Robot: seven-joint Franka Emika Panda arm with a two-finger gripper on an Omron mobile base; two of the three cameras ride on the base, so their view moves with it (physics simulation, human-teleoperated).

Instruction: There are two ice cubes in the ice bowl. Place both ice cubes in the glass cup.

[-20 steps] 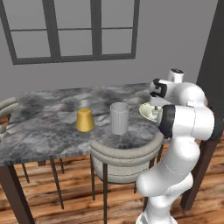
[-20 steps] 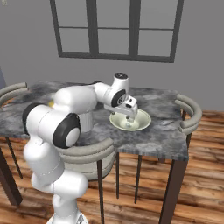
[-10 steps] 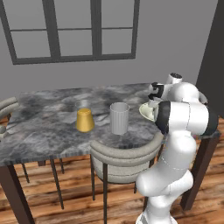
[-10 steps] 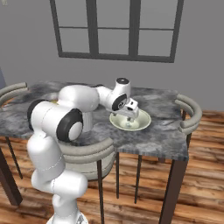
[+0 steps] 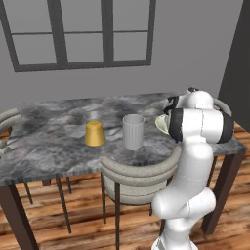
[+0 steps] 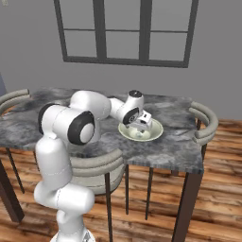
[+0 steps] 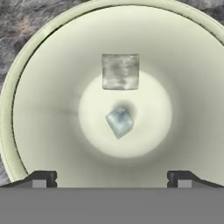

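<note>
Two ice cubes sit in the bowl [image 7: 48, 109]: a larger cube [image 7: 120, 71] up the slope, a smaller cube [image 7: 119, 122] at the centre, apart. The end effector [image 7: 112, 178] hangs over them, fingers wide apart, holding nothing. On the surface [image 5: 49, 141], one grey cup [image 5: 133, 132] and one yellow cup [image 5: 94, 134] stand beside each other, away from the bowl.

The ice bowl [image 7: 52, 100] is looking smooth, matt cream, like glazed ceramic. Two ice cubes [image 7: 120, 121] are showing cloudy and translucent. The marble-patterned table [image 5: 49, 141] is gleaming faintly.
</note>
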